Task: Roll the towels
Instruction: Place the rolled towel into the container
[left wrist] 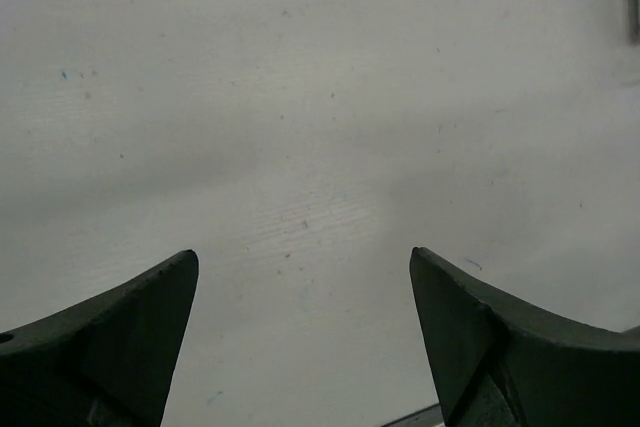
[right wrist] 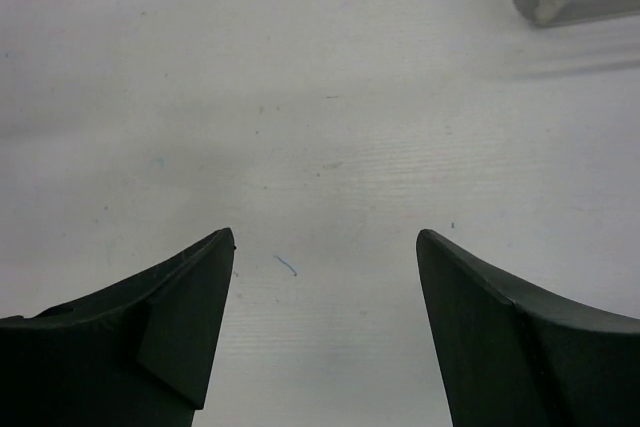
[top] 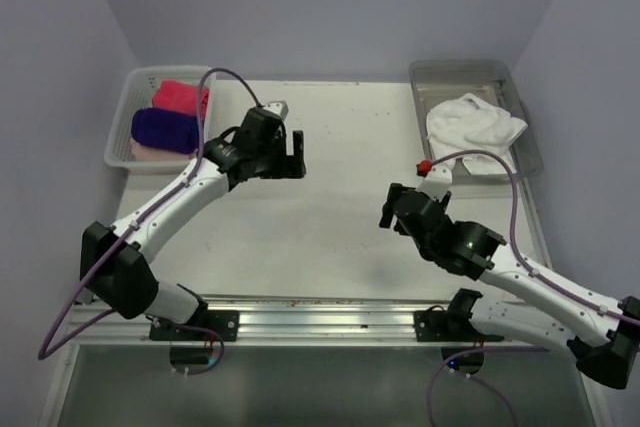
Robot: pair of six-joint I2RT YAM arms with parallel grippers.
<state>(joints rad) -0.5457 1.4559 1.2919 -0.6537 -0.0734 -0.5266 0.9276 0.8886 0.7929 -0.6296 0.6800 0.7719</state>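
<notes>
My left gripper [top: 292,157] and right gripper [top: 392,209] hang spread, empty. The crumpled white cloth towel [top: 474,127] lies in the grey rectangular tray [top: 460,68] ahead of my right one — best I pinch a loose corner, lifting clear of the rim.

tray [right wrist: 570,2] — cropped by top edge | pale towel [top: 141,151] — mostly under purple towel [top: 165,130]

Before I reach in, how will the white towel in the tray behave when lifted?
Probably floppy: the white towel lies crumpled in folds, so it should sag from one pinch. Likely light; it may snag on the tray rim.
</notes>
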